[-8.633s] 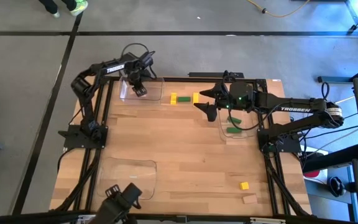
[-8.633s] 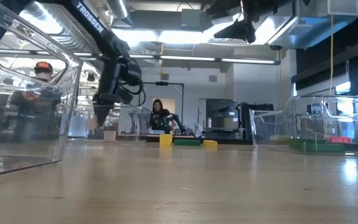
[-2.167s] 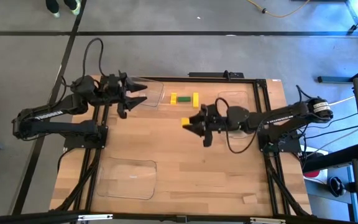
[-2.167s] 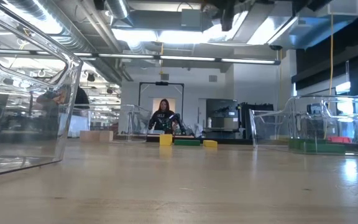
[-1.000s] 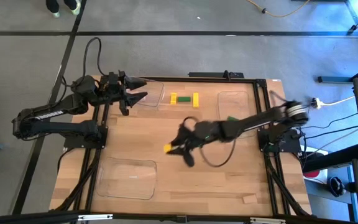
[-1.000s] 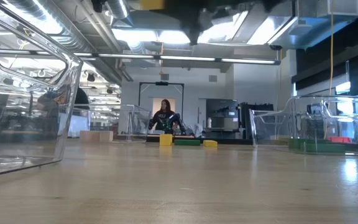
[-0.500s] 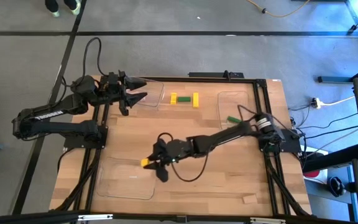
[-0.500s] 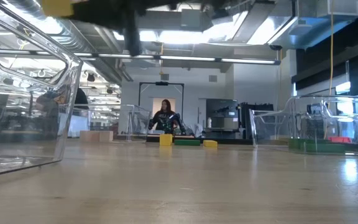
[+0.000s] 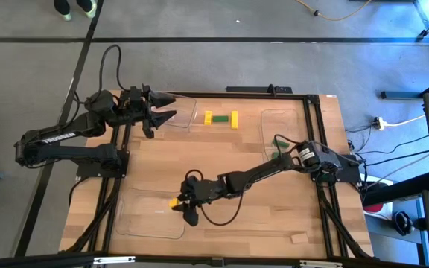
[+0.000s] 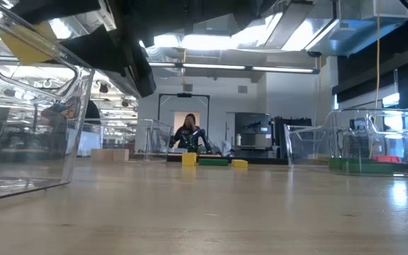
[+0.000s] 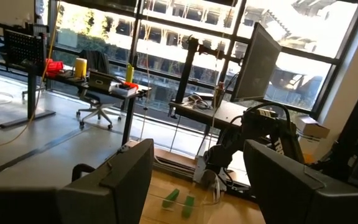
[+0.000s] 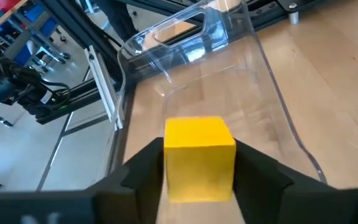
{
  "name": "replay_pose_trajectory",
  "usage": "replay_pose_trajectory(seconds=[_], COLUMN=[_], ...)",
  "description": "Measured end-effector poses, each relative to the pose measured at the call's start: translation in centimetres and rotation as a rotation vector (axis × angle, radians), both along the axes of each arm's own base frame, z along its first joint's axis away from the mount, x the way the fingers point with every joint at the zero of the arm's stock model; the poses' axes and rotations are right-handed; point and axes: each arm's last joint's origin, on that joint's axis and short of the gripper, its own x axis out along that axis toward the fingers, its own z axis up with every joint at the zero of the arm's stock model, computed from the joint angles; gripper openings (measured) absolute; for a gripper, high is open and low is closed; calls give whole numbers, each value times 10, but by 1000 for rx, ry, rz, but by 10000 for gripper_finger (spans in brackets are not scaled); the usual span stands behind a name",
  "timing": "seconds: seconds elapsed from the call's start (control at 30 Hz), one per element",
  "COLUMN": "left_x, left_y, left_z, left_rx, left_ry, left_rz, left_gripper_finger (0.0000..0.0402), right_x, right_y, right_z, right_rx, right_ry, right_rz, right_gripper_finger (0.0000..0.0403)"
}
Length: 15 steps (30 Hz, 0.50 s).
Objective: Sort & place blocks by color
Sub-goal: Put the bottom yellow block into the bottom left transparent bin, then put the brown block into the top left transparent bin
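Right gripper (image 9: 179,204), outstretched, seemingly holds yellow block (image 12: 199,158) above tray (image 9: 149,216).

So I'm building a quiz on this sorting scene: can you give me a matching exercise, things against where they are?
Things:
1. small yellow wooden cube
2. green wooden bar
3. left tool
4. plain tan wooden block

Places:
A. table's near edge
B. between the right tool's fingers, over the near clear plastic tray
C. between two yellow blocks
D. over the far-left tray, empty

Pairs: 1-B, 2-C, 3-D, 4-A
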Motion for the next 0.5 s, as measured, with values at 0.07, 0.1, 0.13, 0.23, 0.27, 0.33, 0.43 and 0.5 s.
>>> replay_pose_trajectory(seconds=[0.07, 0.1, 0.13, 0.23, 0.27, 0.33, 0.43, 0.5], left_x=[0, 0, 0, 0, 0, 0, 0, 0], left_y=[0, 0, 0, 0, 0, 0, 0, 0], left_z=[0, 0, 0, 0, 0, 0, 0, 0], left_rx=[0, 0, 0, 0, 0, 0, 0, 1], left_ry=[0, 0, 0, 0, 0, 0, 0, 0], left_rz=[0, 0, 0, 0, 0, 0, 0, 0], left_gripper_finger=[241, 241, 241, 241, 241, 241, 241, 241], right_x=[0, 0, 0, 0, 0, -1, -7, -16], right_y=[0, 0, 0, 0, 0, 0, -7, -16], right_z=[0, 0, 1, 1, 1, 2, 18, 40], right_rx=[-1, -1, 0, -3, -4, -27, -100, -154], right_ry=[-2, -5, -7, -7, -7, -5, 19, 45], right_rz=[2, 2, 2, 4, 6, 17, 44, 56], right_gripper_finger=[187, 194, 199, 204, 205, 206, 208, 208])
